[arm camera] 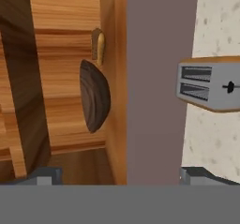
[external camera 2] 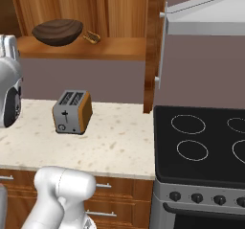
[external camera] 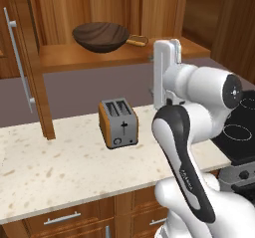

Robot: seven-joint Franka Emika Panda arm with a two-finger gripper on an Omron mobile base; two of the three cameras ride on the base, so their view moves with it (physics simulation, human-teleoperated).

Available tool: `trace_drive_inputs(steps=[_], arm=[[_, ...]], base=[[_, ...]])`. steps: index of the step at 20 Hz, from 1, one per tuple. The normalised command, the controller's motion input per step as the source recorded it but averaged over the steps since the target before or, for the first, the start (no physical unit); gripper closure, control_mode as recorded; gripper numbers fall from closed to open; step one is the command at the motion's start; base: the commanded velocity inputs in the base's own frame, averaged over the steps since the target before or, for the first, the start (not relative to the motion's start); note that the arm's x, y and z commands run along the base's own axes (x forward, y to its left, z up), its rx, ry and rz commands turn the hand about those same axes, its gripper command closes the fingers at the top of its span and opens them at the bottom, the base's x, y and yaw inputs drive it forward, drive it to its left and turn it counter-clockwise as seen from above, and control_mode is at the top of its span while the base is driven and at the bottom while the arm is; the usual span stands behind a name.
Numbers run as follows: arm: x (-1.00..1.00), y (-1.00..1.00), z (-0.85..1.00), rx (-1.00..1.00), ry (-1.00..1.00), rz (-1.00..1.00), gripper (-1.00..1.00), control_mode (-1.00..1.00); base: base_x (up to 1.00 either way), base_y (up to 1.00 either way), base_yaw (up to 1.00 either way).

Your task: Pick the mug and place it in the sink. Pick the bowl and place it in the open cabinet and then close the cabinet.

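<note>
The bowl [external camera: 101,37] sits upright on the bottom shelf of the open cabinet [external camera: 124,54], a wide dark brown dish with wood grain running across it. Just beside the bowl, toward the stove side, lies a small tan, loaf-like item [external camera: 137,41] (too small to name with any certainty); from the left base view it seems to touch the bowl's rim, though I cannot tell for sure. The cabinet's doors stand swung out on either side of the bowl: one with a long silver bar handle [external camera: 19,65] to the far side from the stove, the other [external camera 2: 154,46] edge-on next to the range hood [external camera 2: 206,15].

Below the bowl, past a band of mauve backsplash, an orange-sided two-slot toaster [external camera: 118,123] stands on the speckled cream counter [external camera: 60,167], well apart from the shelf. Further out from the bowl, beyond the counter's end, is the black glass cooktop [external camera 2: 201,142] with its ringed burners and a row of knobs.

The gripper [arm camera: 122,174] is raised in front of the cabinet, level with the bowl's shelf and facing it, with nothing between its fingertips [arm camera: 44,175], which stand spread wide. Through the hand camera, rolled sideways, the bowl [arm camera: 94,96] appears straight ahead.
</note>
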Motion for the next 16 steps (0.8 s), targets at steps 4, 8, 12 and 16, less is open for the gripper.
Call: trace_drive_inputs(steps=[4, 8, 12, 16], arm=[[-1.0, 0.0, -0.05, 0.0, 0.0, 0.0, -1.0, -1.0], [-1.0, 0.0, -0.09, -0.03, -0.01, 0.0, -1.0, -1.0], [-0.97, 0.12, 0.0, -0.02, -0.06, -0.03, -1.0, -1.0], [-0.67, 0.26, 0.0, -0.01, 0.0, -0.08, -1.0, -1.0]], base=[[0.0, 0.0, 0.0], [0.0, 0.0, 0.0], [0.0, 0.0, 0.0], [0.0, 0.0, 0.0]])
